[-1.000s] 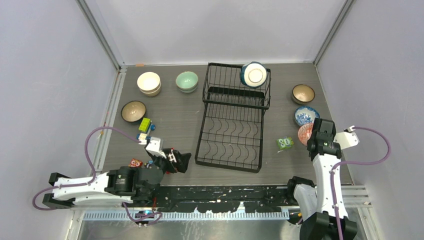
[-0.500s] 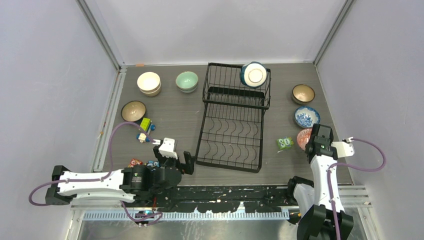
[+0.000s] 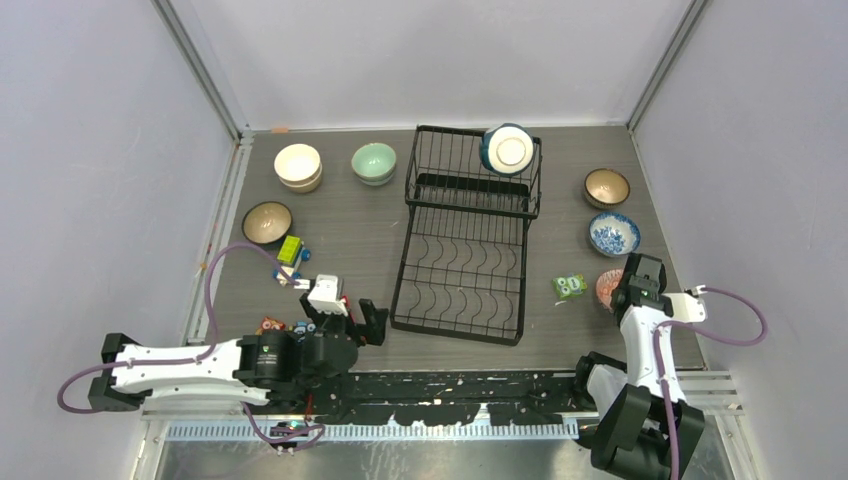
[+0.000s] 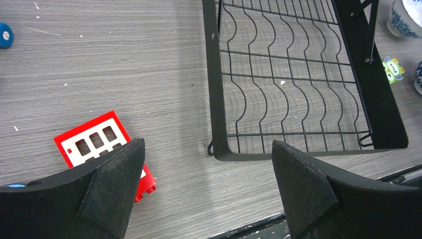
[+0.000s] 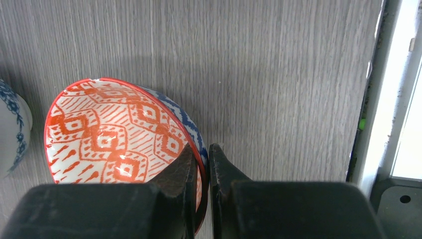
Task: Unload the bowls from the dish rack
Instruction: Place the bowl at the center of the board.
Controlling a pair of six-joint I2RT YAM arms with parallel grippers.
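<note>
The grey wood-grain desk (image 3: 350,250) carries the black wire dish rack (image 3: 466,207) at its middle. The lower tier of curved slots holds nothing. One teal-and-white bowl (image 3: 508,149) lies on its side at the far right corner of the raised upper basket, its base turned up toward the top camera.

The other bowls stand on the desk. To the left of the rack are a cream stack (image 3: 298,165), a pale green bowl (image 3: 374,162) and a brown bowl (image 3: 267,222). To the right are another brown bowl (image 3: 606,187), a blue-and-white bowl (image 3: 613,233) and, nearest, the red patterned bowl (image 5: 114,144).

The right tool (image 5: 203,154) is closed to a narrow slit on the near rim of the red patterned bowl, one finger inside the wall and one outside. Whether that bowl rests on the desk or is lifted off it, I cannot tell.

The left tool (image 4: 206,145) is spread fully wide and holds nothing. It hangs over the desk at the rack's near left corner.

A red toy block (image 4: 99,144) lies just beside its left finger. A small green toy (image 3: 570,286) sits between the rack and the red patterned bowl.
</note>
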